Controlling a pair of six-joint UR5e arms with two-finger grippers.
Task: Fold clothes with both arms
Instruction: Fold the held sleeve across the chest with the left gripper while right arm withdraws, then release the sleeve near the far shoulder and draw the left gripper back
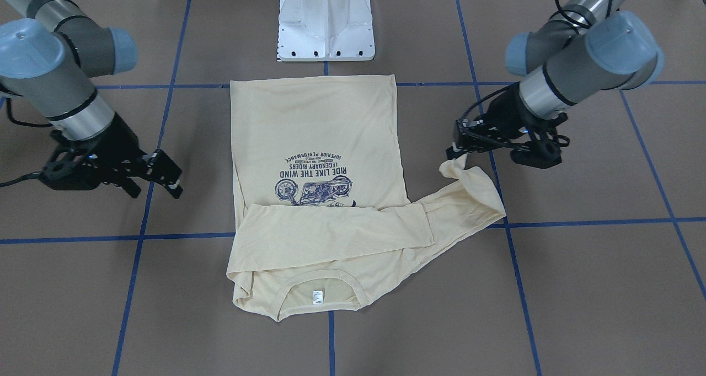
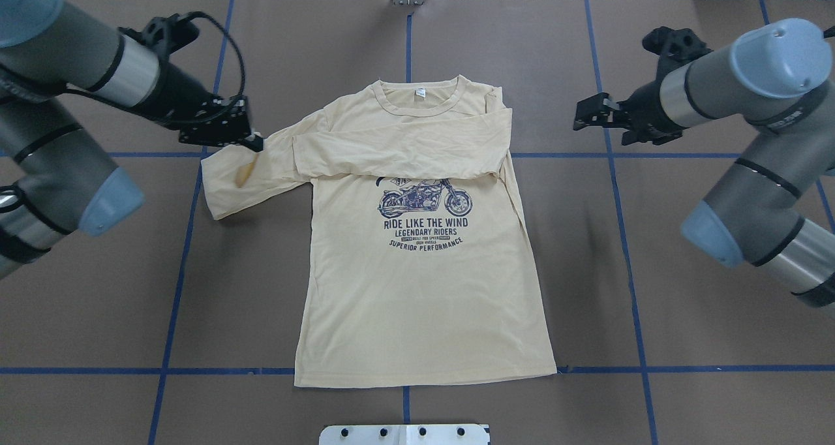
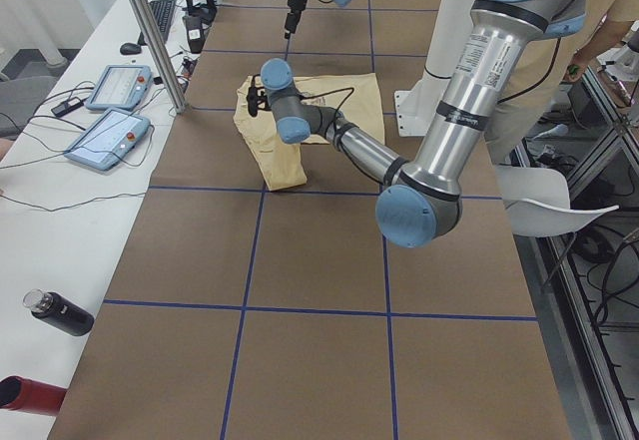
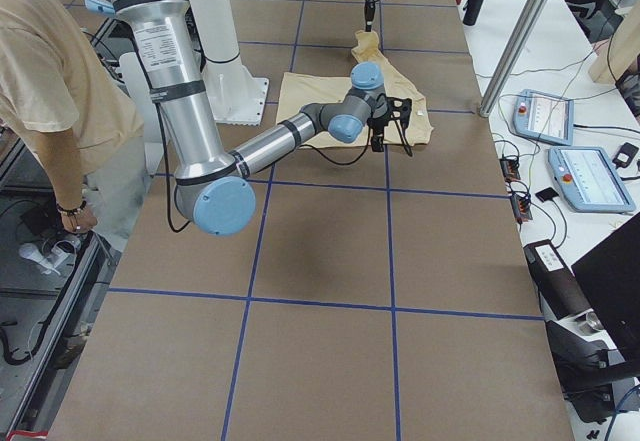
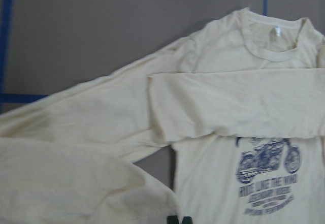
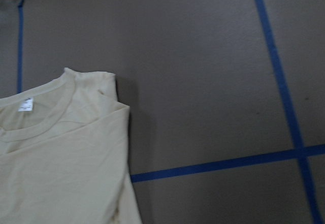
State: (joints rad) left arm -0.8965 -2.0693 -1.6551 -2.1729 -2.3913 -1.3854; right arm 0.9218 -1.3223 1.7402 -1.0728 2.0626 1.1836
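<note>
The T-shirt [image 2: 417, 288] lies flat, print up, in the middle of the table [image 2: 652, 269]. One sleeve [image 2: 398, 148] is already folded across the chest. My left gripper [image 2: 252, 142] pinches the other sleeve's cuff [image 1: 453, 167]. My right gripper [image 1: 154, 182] hangs spread and empty. I judge the body folds remain.

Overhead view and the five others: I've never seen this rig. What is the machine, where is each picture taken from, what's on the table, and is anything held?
Two robot arms, each ending in a two-finger gripper, work at a brown table marked with blue tape. One camera looks down from behind the robot, one faces it across the table, two watch from the table's ends, and one sits on each wrist. A cream shirt lies flat, print up, with one sleeve folded across the chest. The left gripper seems to pinch the other sleeve at its end, which is raised well off the table. The right gripper is open and empty, beside the shirt.
</note>
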